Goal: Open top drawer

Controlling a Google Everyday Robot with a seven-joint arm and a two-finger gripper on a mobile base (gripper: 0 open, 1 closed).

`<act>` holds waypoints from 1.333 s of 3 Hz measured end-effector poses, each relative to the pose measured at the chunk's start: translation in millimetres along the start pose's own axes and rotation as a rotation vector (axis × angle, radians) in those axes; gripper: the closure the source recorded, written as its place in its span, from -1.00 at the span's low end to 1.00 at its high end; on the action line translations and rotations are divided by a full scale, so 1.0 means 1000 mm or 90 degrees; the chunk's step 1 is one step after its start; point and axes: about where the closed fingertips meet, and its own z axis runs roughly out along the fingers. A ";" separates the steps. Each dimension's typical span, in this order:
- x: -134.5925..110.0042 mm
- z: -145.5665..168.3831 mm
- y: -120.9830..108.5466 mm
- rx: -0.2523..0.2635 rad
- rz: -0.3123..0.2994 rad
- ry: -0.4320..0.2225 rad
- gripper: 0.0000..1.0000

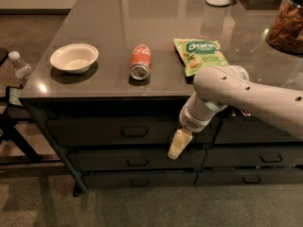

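Note:
The top drawer (94, 132) is the tall dark front right under the counter's edge, and it looks closed. Its small dark pull handle (135, 132) sits at the centre. My gripper (178, 144) is cream-coloured and points down and left in front of the drawer's right end. It hangs right of the handle and a little below it, over the seam with the middle drawer (137, 161). My white arm (236, 91) comes in from the right and hides part of the cabinet front.
On the dark counter (113, 13) lie a white bowl (74, 57), a red can (140, 61) on its side and a green snack bag (199, 55). A jar of nuts (286, 25) stands far right. A water bottle (21, 66) stands left of the cabinet.

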 end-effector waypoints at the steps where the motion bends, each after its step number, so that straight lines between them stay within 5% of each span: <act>1: -0.006 0.016 -0.001 -0.008 -0.009 -0.001 -1.00; 4: 0.001 0.010 0.026 -0.054 -0.023 0.008 -1.00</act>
